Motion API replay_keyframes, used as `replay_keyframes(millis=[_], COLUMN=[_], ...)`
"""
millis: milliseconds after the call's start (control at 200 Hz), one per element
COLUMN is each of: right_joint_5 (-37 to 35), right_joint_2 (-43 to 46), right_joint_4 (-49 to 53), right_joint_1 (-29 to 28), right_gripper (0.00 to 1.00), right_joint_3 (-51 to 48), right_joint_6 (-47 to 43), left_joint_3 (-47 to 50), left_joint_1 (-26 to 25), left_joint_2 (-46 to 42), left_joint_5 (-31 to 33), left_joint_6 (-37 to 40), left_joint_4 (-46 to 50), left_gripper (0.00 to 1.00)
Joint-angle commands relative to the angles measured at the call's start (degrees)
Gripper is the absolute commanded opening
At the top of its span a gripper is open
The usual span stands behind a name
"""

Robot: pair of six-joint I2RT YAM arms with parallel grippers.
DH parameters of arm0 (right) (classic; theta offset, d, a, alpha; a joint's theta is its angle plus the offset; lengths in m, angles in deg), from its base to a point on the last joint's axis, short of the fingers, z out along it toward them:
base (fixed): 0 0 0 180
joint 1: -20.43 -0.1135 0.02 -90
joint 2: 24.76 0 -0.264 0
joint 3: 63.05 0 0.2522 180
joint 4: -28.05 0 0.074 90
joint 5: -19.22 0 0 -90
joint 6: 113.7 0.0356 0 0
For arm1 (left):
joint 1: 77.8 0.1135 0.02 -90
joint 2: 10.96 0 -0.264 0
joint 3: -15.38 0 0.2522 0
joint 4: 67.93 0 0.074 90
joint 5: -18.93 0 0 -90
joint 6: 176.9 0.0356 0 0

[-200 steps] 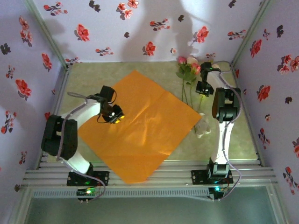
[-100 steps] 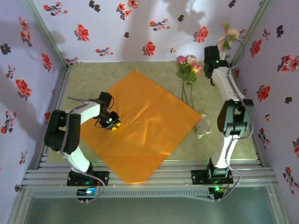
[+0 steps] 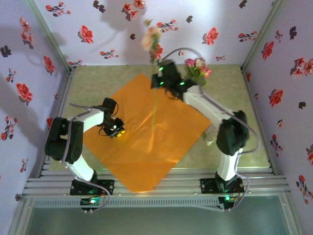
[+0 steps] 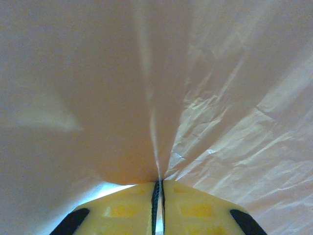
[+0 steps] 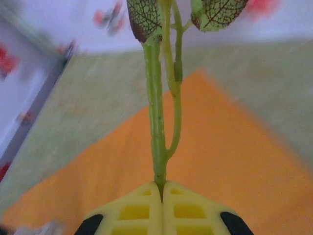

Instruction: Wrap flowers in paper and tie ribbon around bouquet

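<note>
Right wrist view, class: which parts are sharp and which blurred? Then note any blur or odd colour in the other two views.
Right wrist view: the rose stem and right gripper are sharp; the paper and wall behind are blurred. Top external view: the raised bloom is smeared. Left wrist view: the paper looks washed-out pink, creases crisp at right.

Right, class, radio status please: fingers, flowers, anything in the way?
Left fingers shut on the paper. Right fingers shut on one rose stem, above the paper. Other roses lie beyond its far edge. Nothing blocking.
</note>
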Motion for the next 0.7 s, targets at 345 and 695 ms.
replay_keyframes(millis=[345, 695], right_joint_5=[14.13, 6.10], right_joint_2=[-24.86, -8.36], right_joint_4=[1.27, 13.64], right_joint_1=[-6.43, 5.88], right_gripper=[0.00, 0.58], right_joint_3=[13.71, 4.80], right_joint_6=[15.41, 6.23], left_joint_3=[2.92, -2.69], left_joint_1=[-0.24, -2.31], left_joint_2=[1.46, -1.91], left_joint_5=[1.76, 3.18], left_joint_6=[0.59, 1.92], left_joint_4=[-1.78, 3.10], left_gripper=[0.10, 0.11])
